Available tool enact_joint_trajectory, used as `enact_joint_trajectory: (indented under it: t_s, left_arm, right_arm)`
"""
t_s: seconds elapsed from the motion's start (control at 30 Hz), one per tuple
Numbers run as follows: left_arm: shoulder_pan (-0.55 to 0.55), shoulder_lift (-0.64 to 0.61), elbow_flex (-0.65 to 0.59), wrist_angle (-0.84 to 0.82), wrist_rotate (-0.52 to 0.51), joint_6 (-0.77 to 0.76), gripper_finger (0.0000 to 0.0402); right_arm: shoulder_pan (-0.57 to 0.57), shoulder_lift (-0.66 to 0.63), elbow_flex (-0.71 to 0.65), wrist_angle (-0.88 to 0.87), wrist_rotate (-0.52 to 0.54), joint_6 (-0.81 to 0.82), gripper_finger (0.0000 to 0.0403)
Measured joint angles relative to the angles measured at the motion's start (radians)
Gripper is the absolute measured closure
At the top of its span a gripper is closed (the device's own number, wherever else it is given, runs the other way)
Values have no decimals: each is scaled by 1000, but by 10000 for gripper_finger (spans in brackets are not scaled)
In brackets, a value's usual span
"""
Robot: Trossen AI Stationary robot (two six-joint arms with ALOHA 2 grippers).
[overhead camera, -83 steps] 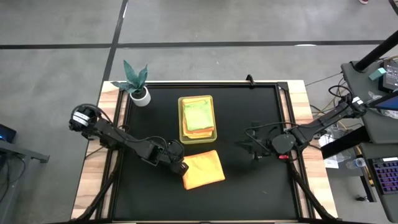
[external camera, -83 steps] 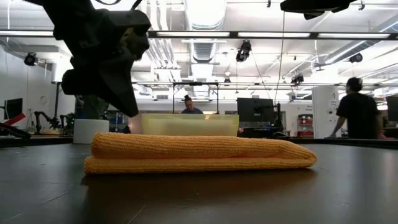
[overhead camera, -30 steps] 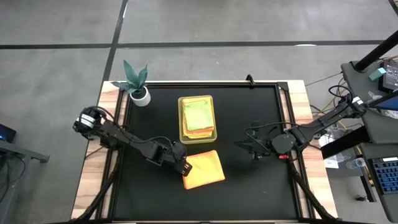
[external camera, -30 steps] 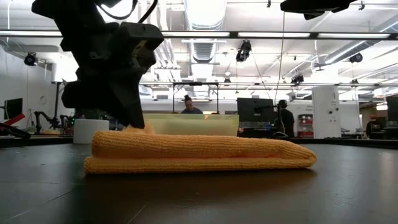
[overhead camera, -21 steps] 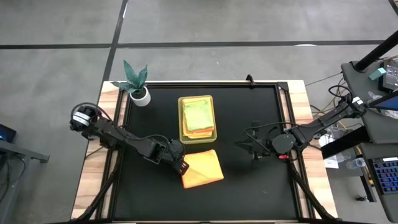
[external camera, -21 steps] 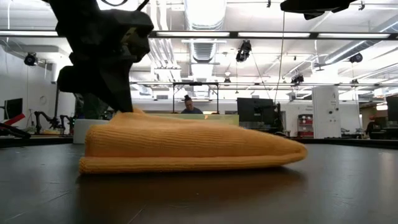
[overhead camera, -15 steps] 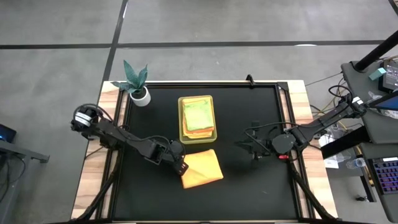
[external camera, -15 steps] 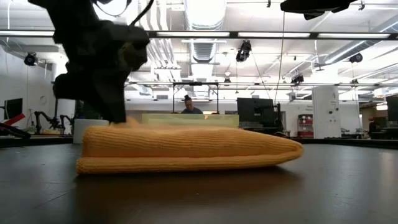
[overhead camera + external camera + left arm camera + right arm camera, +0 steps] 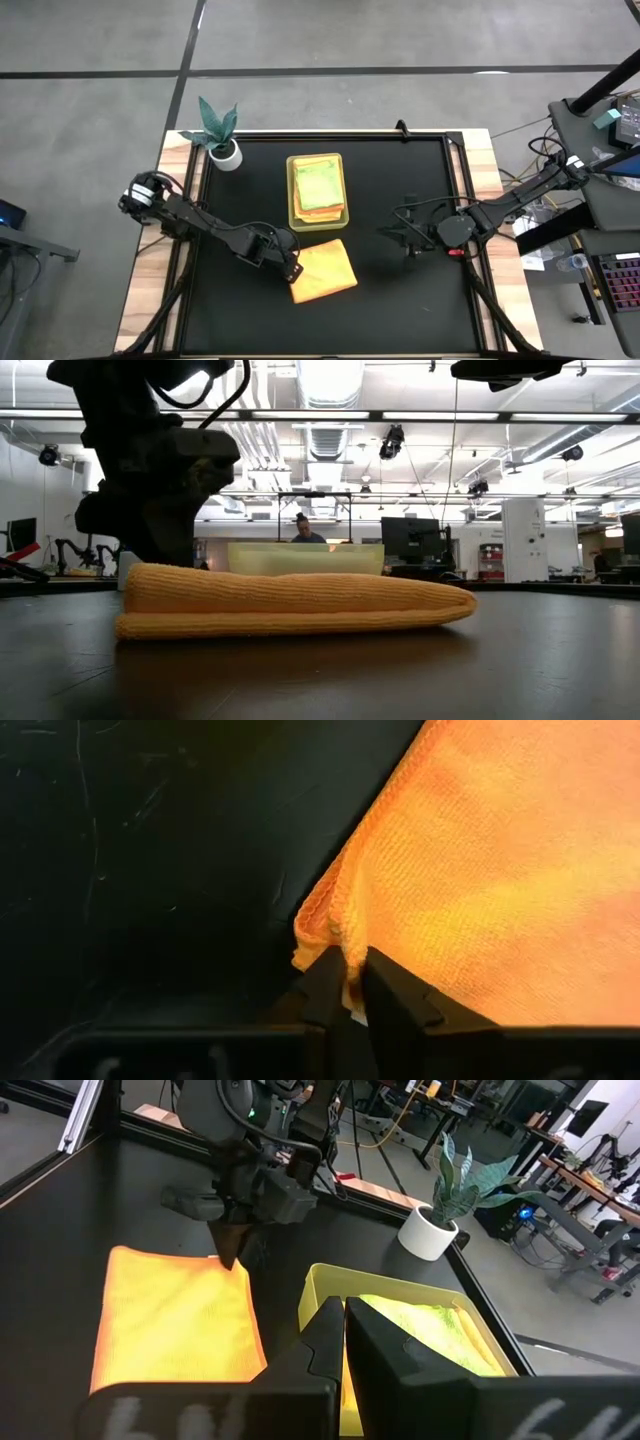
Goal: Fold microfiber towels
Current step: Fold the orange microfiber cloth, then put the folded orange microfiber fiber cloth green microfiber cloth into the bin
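Nearest the front edge of the black bench [image 9: 400,300] lies a folded orange towel [image 9: 323,272], flat on the surface with its layers stacked, sitting a little skewed to the bench's edges. The left pincer [image 9: 291,268] is at the towel's corner on the left arm's side; in the left wrist view its two dark fingers [image 9: 325,992] are clenched on the bunched corner edge of the orange cloth [image 9: 480,890], pinching the layers between the tips. From the low view the same pincer [image 9: 165,540] stands over the towel's end, while the rest of the cloth [image 9: 290,602] rests level on the bench. Just behind the orange towel, close to it but apart, sits the yellow-green tray [image 9: 292,190], holding a stack of folded towels [image 9: 320,186] with a light green one on top and orange and pale yellow edges showing beneath. The right pincer [image 9: 409,234] waits off to the right side of the tray, well apart from the towels, its fingers [image 9: 330,1330] pressed together on nothing. Farther back, at the bench's far left corner, stands a small potted plant [image 9: 219,133] in a white pot. Beyond the bench, in the room, a person [image 9: 303,530] shows behind the tray.
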Motion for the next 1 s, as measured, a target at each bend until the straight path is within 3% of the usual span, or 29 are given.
enact_joint_trajectory:
  t_s: [0.3,0.47,0.73,1.0]
  left_arm:
    - [0,-10,1,-16,47,23,259]
    - [1,-36,13,-96,74,59,215]
    - [-5,-101,34,-110,71,207,201]
    - [-126,-81,14,270,-42,594,201]
  right_arm:
    - [0,0,0,0,0,3,394]
    - [0,0,0,0,0,3,394]
    - [0,8,0,-9,-6,137,394]
    - [7,185,-37,91,-55,286,394]
